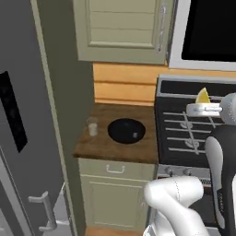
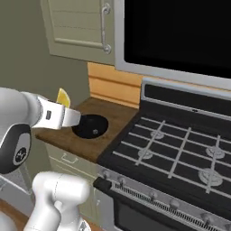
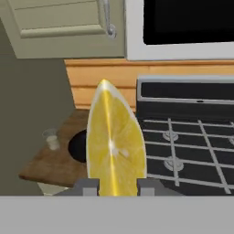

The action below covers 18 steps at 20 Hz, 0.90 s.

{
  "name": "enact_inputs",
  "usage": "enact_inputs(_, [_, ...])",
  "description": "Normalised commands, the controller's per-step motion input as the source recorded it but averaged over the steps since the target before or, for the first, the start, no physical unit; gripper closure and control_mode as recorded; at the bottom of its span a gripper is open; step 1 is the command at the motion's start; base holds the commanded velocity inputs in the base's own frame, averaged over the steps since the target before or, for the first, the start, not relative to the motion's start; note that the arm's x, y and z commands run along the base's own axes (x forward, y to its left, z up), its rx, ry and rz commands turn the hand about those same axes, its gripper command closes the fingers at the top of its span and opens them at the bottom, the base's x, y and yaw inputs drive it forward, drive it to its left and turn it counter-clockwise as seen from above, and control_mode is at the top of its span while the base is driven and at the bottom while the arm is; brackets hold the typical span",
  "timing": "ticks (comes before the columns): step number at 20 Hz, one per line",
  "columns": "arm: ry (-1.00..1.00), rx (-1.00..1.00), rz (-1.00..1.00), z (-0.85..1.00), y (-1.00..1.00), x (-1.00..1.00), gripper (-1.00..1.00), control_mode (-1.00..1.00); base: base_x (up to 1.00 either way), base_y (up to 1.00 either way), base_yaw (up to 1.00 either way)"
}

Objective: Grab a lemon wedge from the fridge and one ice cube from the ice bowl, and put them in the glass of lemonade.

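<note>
1. The gripper (image 3: 117, 186) is pinching the lemon wedge (image 3: 115, 144) between its two fingers, the wedge standing point-up above them.
2. It is carrying the wedge in the air in front of the counter and stove (image 1: 193, 133), to the right of the black bowl (image 1: 126, 130) and well above the level of the wooden counter (image 1: 99, 146).
3. The step in hand, as I judge it, is bringing the wedge across to the glass of lemonade (image 1: 92, 126); the ice cube is not yet being dealt with.
4. The glass is standing on the counter just to the left of the bowl, near it but not touching, and it is holding a pale liquid; I can't see any wedge or ice in it.
5. The bowl is holding one small pale speck, which is probably the ice cube, though it is too small to be sure.
6. The fridge (image 1: 23, 138) is standing further left of the bowl, beyond the counter's end.
7. Next, the arm is going to need to swing left past the bowl, settle over the glass's small mouth, then let go.
</note>
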Motion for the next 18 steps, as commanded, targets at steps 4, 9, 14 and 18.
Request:
enact_inputs(4, [0.0, 0.0, 0.0, 0.0, 0.0, 0.0, 1.0, 1.0, 0.24, 0.92, 0.31])
enact_inputs(9, [0.0, 0.0, 0.0, 0.0, 0.0, 0.0, 1.0, 1.0, 0.49, 0.54, 0.21])
enact_inputs(14, [0.0, 0.0, 0.0, 0.0, 0.0, 0.0, 1.0, 1.0, 0.51, -0.14, 0.01])
enact_inputs(18, [0.0, 0.0, 0.0, 0.0, 0.0, 0.0, 1.0, 1.0, 0.4, -0.29, 0.0])
